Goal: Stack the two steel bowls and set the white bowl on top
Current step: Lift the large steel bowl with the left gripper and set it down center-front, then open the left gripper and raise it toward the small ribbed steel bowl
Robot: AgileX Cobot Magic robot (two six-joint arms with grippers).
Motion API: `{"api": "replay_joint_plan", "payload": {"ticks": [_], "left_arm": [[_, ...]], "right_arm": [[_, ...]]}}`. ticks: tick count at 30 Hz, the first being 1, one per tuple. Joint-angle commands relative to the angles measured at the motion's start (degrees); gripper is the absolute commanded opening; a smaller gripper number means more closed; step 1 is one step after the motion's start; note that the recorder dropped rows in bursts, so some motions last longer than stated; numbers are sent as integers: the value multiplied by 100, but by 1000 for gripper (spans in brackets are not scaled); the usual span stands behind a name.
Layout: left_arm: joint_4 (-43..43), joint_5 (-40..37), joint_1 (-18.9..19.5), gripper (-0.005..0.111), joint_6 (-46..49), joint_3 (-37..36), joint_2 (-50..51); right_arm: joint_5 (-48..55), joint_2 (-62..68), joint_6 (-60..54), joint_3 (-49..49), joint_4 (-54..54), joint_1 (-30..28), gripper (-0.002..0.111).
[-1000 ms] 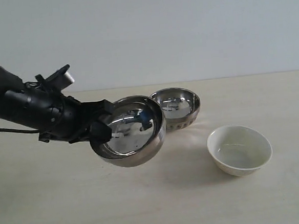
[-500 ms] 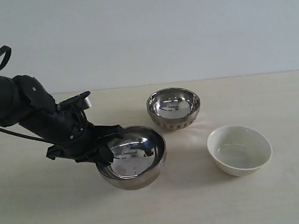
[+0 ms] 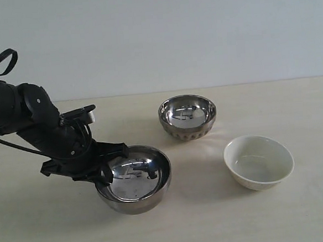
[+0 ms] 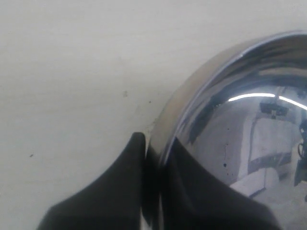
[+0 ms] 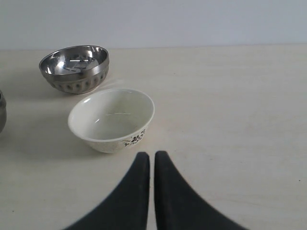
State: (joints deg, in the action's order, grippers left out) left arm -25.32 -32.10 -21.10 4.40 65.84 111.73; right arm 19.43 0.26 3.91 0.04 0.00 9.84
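The wider plain steel bowl (image 3: 135, 179) sits upright low on the table, left of centre. My left gripper (image 3: 106, 173) is shut on its left rim; in the left wrist view the fingertips (image 4: 137, 146) pinch the rim of that bowl (image 4: 240, 120), one inside and one outside. The smaller ribbed steel bowl (image 3: 187, 116) stands farther back, apart from it. The white bowl (image 3: 258, 162) stands at the right. The right wrist view shows my right gripper (image 5: 151, 156) shut and empty, just short of the white bowl (image 5: 111, 120), with the ribbed steel bowl (image 5: 76, 67) beyond.
The pale tabletop (image 3: 212, 217) runs bare in front of and between the bowls, and ends at a plain light wall (image 3: 200, 35) at the back. A black cable (image 3: 11, 145) trails from the left arm at the left edge.
My left gripper has carried the wide steel bowl down and toward the front left. It was raised and tilted beside the ribbed bowl; now it is level at the table. The other bowls stayed put.
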Motion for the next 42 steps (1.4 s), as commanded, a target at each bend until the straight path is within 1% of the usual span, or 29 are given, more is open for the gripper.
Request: {"api": "replay_joint_plan", "payload": {"ticks": [1,9,17,21,22,23,24,25,26,27,29,32,38,42], "left_arm": [[36,-64,-24,4,-76,42,-29],[36,-54,-24,4,-62,17,-29],[36,130,-24,4,-62,-342,-29],[36,185,-24,4,89,-423,-29],[36,185,-24,7,117,-423,-29],[36,185,-24,11,117,-423,-29],[-47,185,-24,26,117,-423,-29],[-77,173,-24,33,117,-423,-29],[-125,90,-24,49,117,-423,-29],[-125,-27,-24,58,117,-412,-29],[-125,-163,-24,61,182,-403,-39],[-125,-263,-24,61,209,-401,-173],[-102,-253,-12,61,209,-391,-808],[-10,-148,-12,61,426,-380,-1222]], "right_arm": [[-25,-26,4,-4,-58,-2,0],[-25,-26,4,-4,-58,-2,0],[-25,-26,4,-4,-58,-2,0],[-25,-26,4,-4,-58,-2,0],[-25,-26,4,-4,-58,-2,0],[-25,-26,4,-4,-58,-2,0],[-25,-26,4,-4,-58,-2,0],[-25,-26,4,-4,-58,-2,0],[-25,-26,4,-4,-58,-2,0],[-25,-26,4,-4,-58,-2,0],[-25,-26,4,-4,-58,-2,0],[-25,-26,4,-4,-58,-2,0],[-25,-26,4,-4,-58,-2,0],[-25,-26,4,-4,-58,-2,0]]}}
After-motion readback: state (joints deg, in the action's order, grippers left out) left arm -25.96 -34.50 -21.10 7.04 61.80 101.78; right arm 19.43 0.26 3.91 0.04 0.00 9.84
